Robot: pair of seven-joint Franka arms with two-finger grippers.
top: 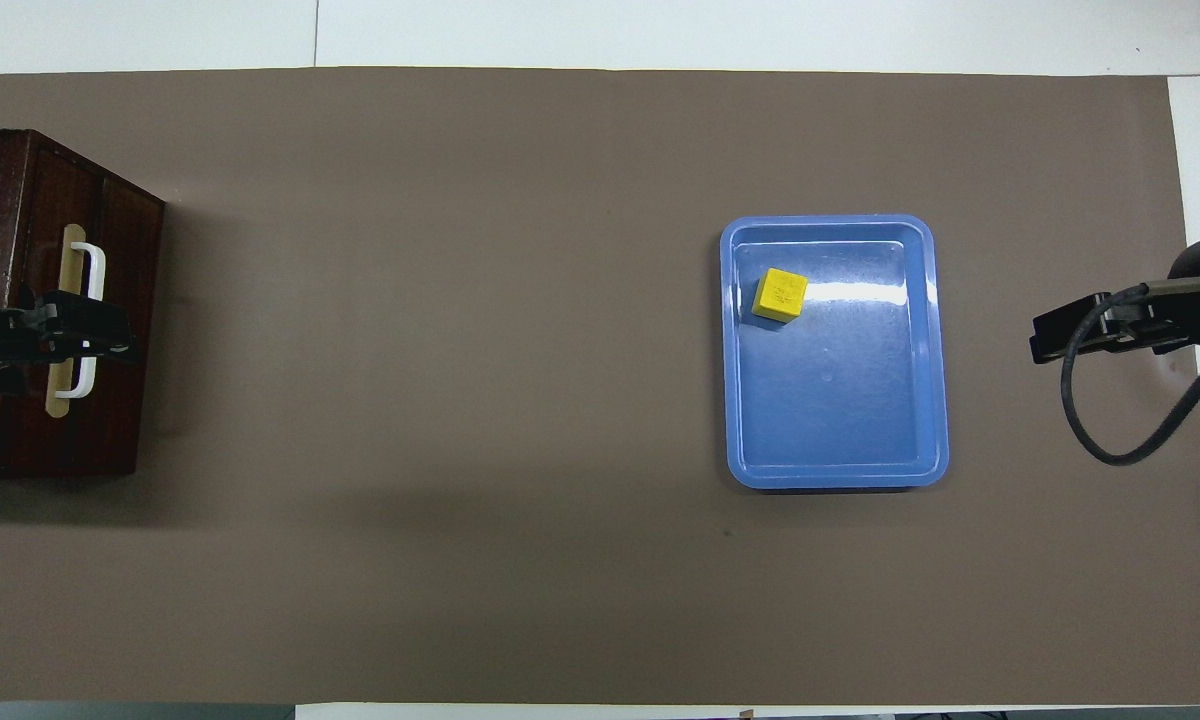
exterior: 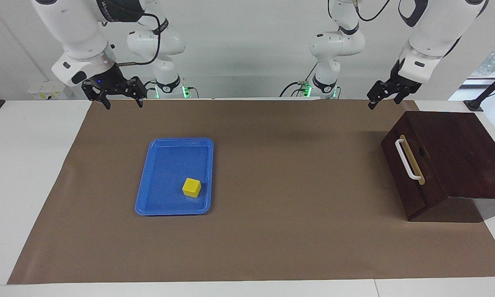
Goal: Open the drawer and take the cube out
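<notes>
The cube (exterior: 192, 187) already lies in the blue tray (exterior: 144, 204), well apart from the shut drawer (exterior: 410, 163) at the left arm's end. You have both the left gripper (exterior: 381, 97) and the right gripper (exterior: 121, 100) raised, jaws apart, holding nothing. Reach again and you risk knocking the cube out.

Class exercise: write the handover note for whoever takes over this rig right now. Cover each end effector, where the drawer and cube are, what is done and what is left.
Left end effector: open, empty, raised near the drawer.
Right end effector: open, empty, raised near the mat's short edge beyond the tray, at the right arm's end.
Drawer: shut, white handle untouched, at the left arm's end of the table.
Cube: lying in the blue tray, toward the right arm's end.
Done: cube is out of the drawer.
Left: nothing visible; both arms clear.
</notes>
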